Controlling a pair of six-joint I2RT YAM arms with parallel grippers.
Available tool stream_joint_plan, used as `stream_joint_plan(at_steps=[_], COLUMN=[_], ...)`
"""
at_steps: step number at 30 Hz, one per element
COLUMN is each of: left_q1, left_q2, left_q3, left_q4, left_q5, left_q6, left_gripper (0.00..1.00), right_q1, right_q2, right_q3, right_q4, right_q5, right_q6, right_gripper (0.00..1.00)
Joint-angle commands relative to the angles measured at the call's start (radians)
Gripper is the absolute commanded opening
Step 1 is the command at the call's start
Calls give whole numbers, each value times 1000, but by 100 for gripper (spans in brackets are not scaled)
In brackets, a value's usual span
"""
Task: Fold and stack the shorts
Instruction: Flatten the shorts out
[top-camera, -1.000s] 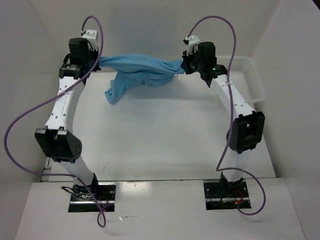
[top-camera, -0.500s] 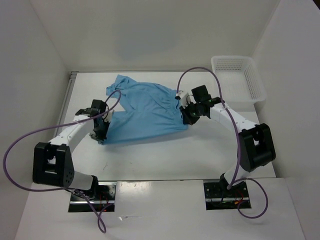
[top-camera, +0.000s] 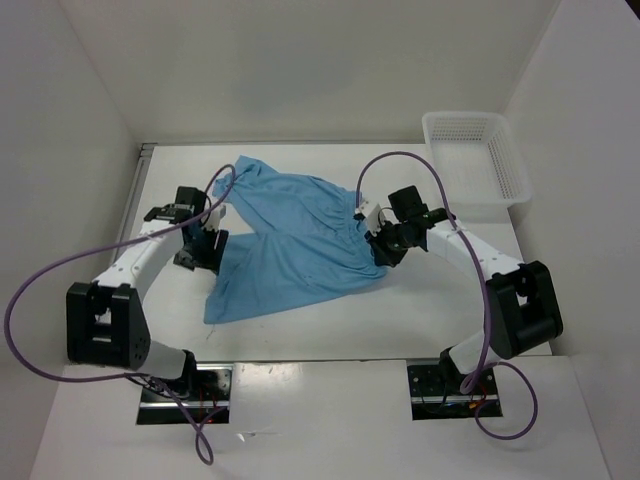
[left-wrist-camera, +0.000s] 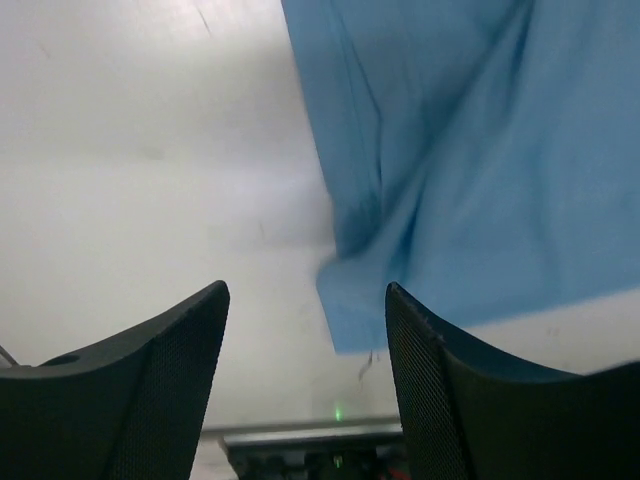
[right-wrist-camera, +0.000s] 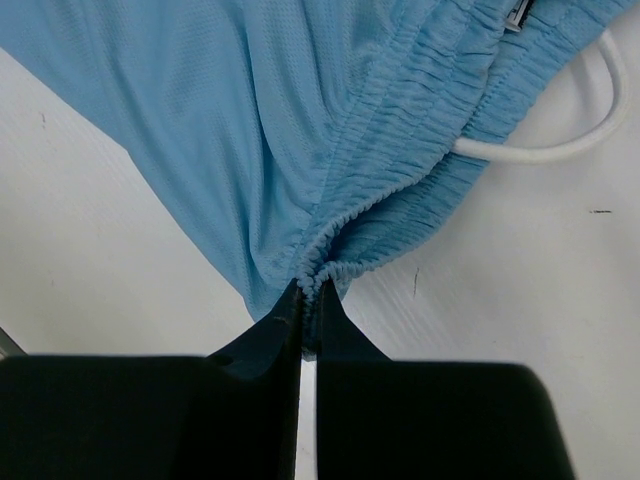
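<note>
My left tool (left-wrist-camera: 305, 290) stands with its fingers apart over the tabletop (top-camera: 400, 320), with a corner of the shorts (top-camera: 295, 240) lying just ahead of it. The shorts are spread out mid-tabletop, between both arms. My right tool (right-wrist-camera: 308, 292) is pinched tight on their gathered waistband, and the white drawstring (right-wrist-camera: 545, 152) loops just beside it.

Holds the left arm low, folded toward 9 o'clock of the surface (top-camera: 330, 325), left gripper (left-wrist-camera: 306, 287) spread wide and clasping nothing. Lays the right arm low at 3 o'clock, elbow out toward 4, right gripper (right-wrist-camera: 308, 288) pinched tight on the shorts (right-wrist-camera: 250, 130).
</note>
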Motion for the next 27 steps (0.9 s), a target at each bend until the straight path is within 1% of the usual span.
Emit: stream_joint_plan(at_steps=[1,6,7,10,12,14,17,18,20,22,23,24,25,27], left_q1=[15,15,15,15,15,15,15,15,15,15,15,15,15,24], left_q2=[97,300,323,395,423,460,494,503,503,512,512,521,530,541], left_q3=[103,227,242,281,290,278,252,252,252,252,252,264,273,310], left_q4=[219,325,325,325,334,354,365,365,347,347,365,376,388,431], left_q5=[1,58,72,95,78,21,-3,10,20,32,17,-17,-35,-80], left_q6=[3,3,3,3,3,3,3,3,3,3,3,3,3,3], left_gripper=[71,73,74,74,74,72,61,52,42,26,11,6,4,0], right_q1=[1,1,1,1,1,1,1,1,1,1,1,1,1,1], right_q2=[-38,-38,-38,-29,-18,-9,13,13,25,36,36,36,36,36], right_q3=[-17,-26,-26,-26,-26,-26,-17,-17,-17,-17,-17,-28,-28,-40], right_q4=[-16,2,2,13,25,25,25,25,16,5,-4,-19,-32,-68], right_q5=[6,15,15,15,15,24,24,24,24,33,33,33,33,24], right_q6=[-41,-51,-51,-51,-51,-51,-51,-60,-60,-86,-86,-102,-128,-152], right_gripper=[0,0,0,0,0,0,0,0,0,0,0,0,0,0])
